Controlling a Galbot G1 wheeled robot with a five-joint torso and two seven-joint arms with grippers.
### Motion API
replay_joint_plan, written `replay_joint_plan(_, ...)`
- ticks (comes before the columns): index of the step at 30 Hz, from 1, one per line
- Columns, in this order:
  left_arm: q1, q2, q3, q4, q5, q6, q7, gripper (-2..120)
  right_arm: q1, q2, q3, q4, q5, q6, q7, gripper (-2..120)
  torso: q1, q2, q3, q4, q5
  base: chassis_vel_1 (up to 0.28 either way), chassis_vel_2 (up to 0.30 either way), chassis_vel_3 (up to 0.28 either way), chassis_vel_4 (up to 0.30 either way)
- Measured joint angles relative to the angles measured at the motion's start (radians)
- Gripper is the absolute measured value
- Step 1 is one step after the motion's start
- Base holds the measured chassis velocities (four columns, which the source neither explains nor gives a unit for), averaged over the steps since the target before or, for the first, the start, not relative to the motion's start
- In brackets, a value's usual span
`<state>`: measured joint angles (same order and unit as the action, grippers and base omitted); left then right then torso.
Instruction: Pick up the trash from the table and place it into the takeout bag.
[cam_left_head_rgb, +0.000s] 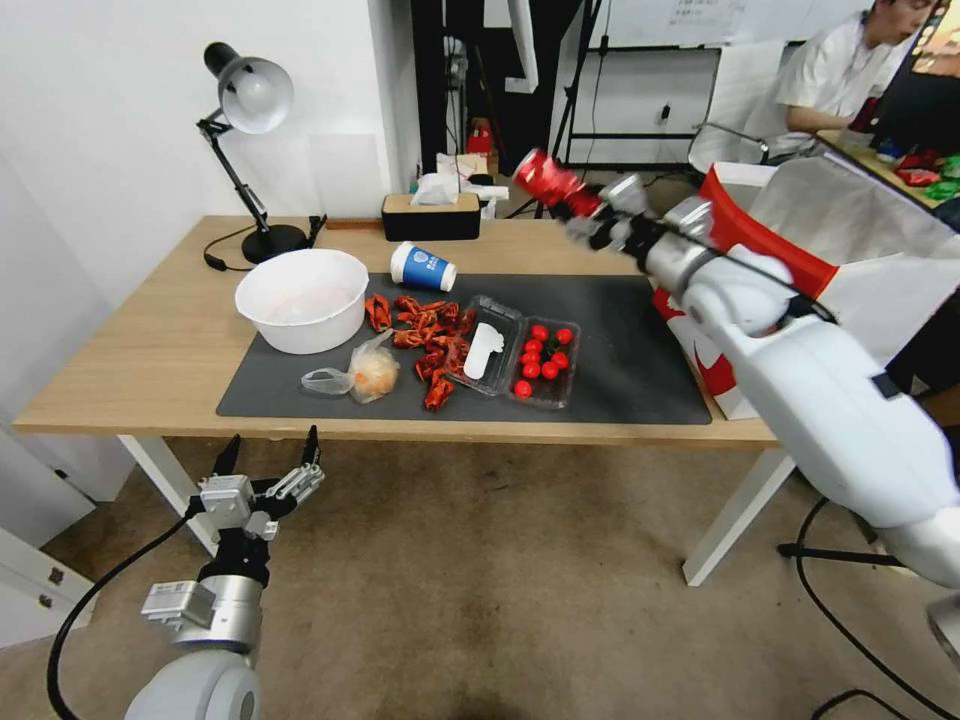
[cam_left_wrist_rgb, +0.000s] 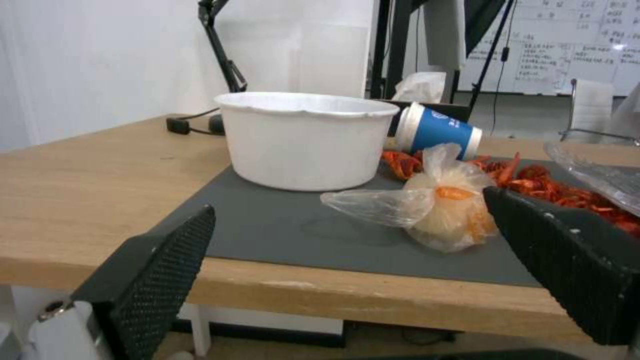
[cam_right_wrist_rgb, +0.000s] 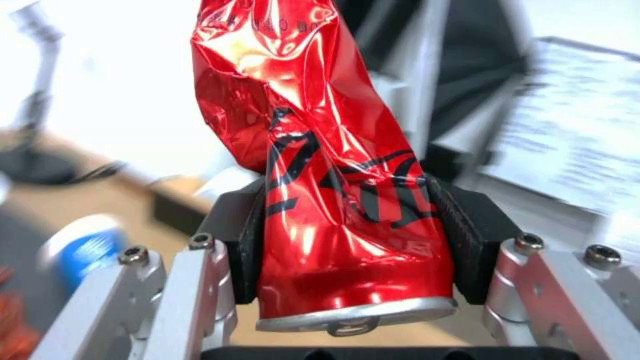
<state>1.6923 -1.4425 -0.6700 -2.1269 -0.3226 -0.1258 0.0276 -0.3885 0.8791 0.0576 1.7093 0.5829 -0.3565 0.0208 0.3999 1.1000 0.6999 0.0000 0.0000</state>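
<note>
The right gripper (cam_left_head_rgb: 582, 205) is up in the air above the far edge of the table (cam_left_head_rgb: 150, 330), its two black ribbed pads (cam_right_wrist_rgb: 467, 235) pressed tight against the lower half of the crushed red can (cam_right_wrist_rgb: 333, 165). The can is thin glossy metal, crumpled and twisted along its body, with black lettering creased across it and a silver rim at the end nearest the wrist. Its long axis runs straight out from between the jaws, the battered upper end sticking well beyond the pads and pointing up and away toward the back of the room. Just beside that arm, on its outer side, stands the takeout bag (cam_left_head_rgb: 770, 235), stiff red-and-white paper, its mouth open. The left gripper (cam_left_head_rgb: 268, 450) hangs low in front of the table's near edge, its jaws spread wide with nothing in them, the pads showing a fine knurled rubber face (cam_left_wrist_rgb: 167, 265). Straight ahead of those open jaws, on the dark grey mat (cam_left_head_rgb: 620, 370), lies the clear plastic bag (cam_left_wrist_rgb: 433, 205), soft crinkled film around a pale orange lump, its twisted neck trailing toward the white bowl (cam_left_wrist_rgb: 303, 137). Behind it the blue-and-white paper cup (cam_left_wrist_rgb: 437, 131) lies on its side, rim toward the bowl, among red crayfish shells (cam_left_head_rgb: 425, 335).
</note>
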Motion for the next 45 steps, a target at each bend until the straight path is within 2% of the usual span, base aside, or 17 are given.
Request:
replay_joint_plan(1, 0.000, 0.000, 0.000, 0.000, 0.000, 0.000, 0.000, 100, 0.000, 0.000, 0.000, 0.000, 0.000, 0.000, 0.000, 51, 0.000, 0.000, 0.000, 0.0000, 0.0000, 0.000, 0.000, 0.000, 0.000)
replay_joint_plan(4, -0.001, 0.002, 0.003, -0.004, -0.001, 0.000, 0.000, 100, -0.048, -0.055, 0.062, 0.123, 0.093, -0.118, 0.262, 51, 0.000, 0.000, 0.000, 0.0001, 0.0001, 0.000, 0.000, 0.000, 0.000)
replay_joint_plan(5, -0.001, 0.002, 0.003, -0.004, -0.001, 0.000, 0.000, 100, -0.048, -0.055, 0.062, 0.123, 0.093, -0.118, 0.262, 51, 0.000, 0.000, 0.000, 0.0001, 0.0001, 0.000, 0.000, 0.000, 0.000)
replay_joint_plan(6, -0.001, 0.002, 0.004, -0.004, -0.001, 0.000, 0.000, 100, -0.058, -0.063, 0.075, 0.141, 0.104, -0.139, 0.313, 51, 0.000, 0.000, 0.000, 0.0001, 0.0000, 0.000, 0.000, 0.000, 0.000)
replay_joint_plan(7, -0.001, 0.002, 0.006, -0.005, -0.001, 0.000, 0.000, 100, -0.086, -0.077, 0.104, 0.172, 0.120, -0.175, 0.414, 51, 0.000, 0.000, 0.000, -0.0002, 0.0001, 0.000, 0.000, 0.000, 0.000)
replay_joint_plan(8, -0.001, 0.002, 0.006, -0.005, -0.001, 0.000, 0.000, 100, -0.086, -0.077, 0.104, 0.172, 0.120, -0.175, 0.414, 51, 0.000, 0.000, 0.000, -0.0002, 0.0001, 0.000, 0.000, 0.000, 0.000)
replay_joint_plan(11, 0.001, 0.004, 0.008, -0.005, -0.001, 0.000, 0.000, 100, -0.145, -0.098, 0.184, 0.205, 0.138, -0.199, 0.524, 51, 0.000, 0.000, 0.000, -0.0001, 0.0000, 0.000, 0.000, 0.000, 0.000)
replay_joint_plan(17, 0.003, 0.006, 0.011, -0.003, -0.001, -0.002, 0.001, 100, -0.237, -0.114, 0.291, 0.219, 0.156, -0.201, 0.552, 51, 0.000, 0.000, 0.000, 0.0000, 0.0000, 0.000, 0.000, 0.000, 0.000)
replay_joint_plan(22, 0.003, 0.003, 0.021, -0.004, 0.003, -0.002, 0.002, 100, -0.313, -0.113, 0.340, 0.222, 0.153, -0.192, 0.553, 51, 0.000, 0.000, 0.000, -0.0001, 0.0000, 0.000, 0.000, 0.000, 0.000)
replay_joint_plan(24, 0.005, 0.003, 0.023, -0.011, 0.006, -0.002, 0.002, 100, -0.344, -0.113, 0.357, 0.222, 0.148, -0.176, 0.552, 59, 0.000, 0.000, 0.000, -0.0001, 0.0000, 0.000, 0.000, 0.000, 0.000)
replay_joint_plan(27, 0.008, 0.003, 0.023, -0.015, 0.006, -0.002, 0.002, 100, -0.348, -0.113, 0.360, 0.222, 0.148, -0.171, 0.550, 65, 0.000, 0.000, 0.000, 0.0000, -0.0002, 0.000, 0.000, 0.000, 0.000)
replay_joint_plan(30, 0.018, 0.005, 0.017, -0.026, 0.006, -0.002, 0.003, 100, -0.348, -0.111, 0.362, 0.217, 0.148, -0.162, 0.547, 81, 0.000, 0.000, 0.000, 0.0002, -0.0001, 0.000, 0.000, 0.000, 0.000)
replay_joint_plan(31, 0.018, 0.005, 0.017, -0.026, 0.006, -0.002, 0.003, 100, -0.348, -0.111, 0.362, 0.217, 0.148, -0.162, 0.547, 81, 0.000, 0.000, 0.000, 0.0002, -0.0001, 0.000, 0.000, 0.000, 0.000)
replay_joint_plan(34, 0.021, 0.008, 0.014, -0.035, 0.005, -0.002, 0.002, 100, -0.343, -0.113, 0.359, 0.215, 0.148, -0.161, 0.545, 94, 0.000, 0.000, 0.000, 0.0001, -0.0001, 0.000, 0.000, 0.000, 0.000)
replay_joint_plan(40, 0.025, 0.005, 0.009, -0.047, 0.003, -0.002, 0.001, 100, -0.340, -0.113, 0.354, 0.221, 0.152, -0.144, 0.536, 100, 0.000, 0.000, 0.000, 0.0001, 0.0000, 0.000, 0.000, 0.000, 0.000)
replay_joint_plan(43, 0.031, -0.001, 0.009, -0.048, 0.003, -0.004, 0.000, 100, -0.347, -0.110, 0.351, 0.238, 0.160, -0.067, 0.519, 100, 0.000, 0.000, 0.000, 0.0001, -0.0002, 0.000, 0.000, 0.000, 0.000)
replay_joint_plan(45, 0.033, -0.001, 0.009, -0.048, 0.004, -0.005, 0.000, 100, -0.351, -0.109, 0.351, 0.246, 0.162, -0.048, 0.515, 100, 0.000, 0.000, 0.000, 0.0001, -0.0001, 0.000, 0.000, 0.000, 0.000)
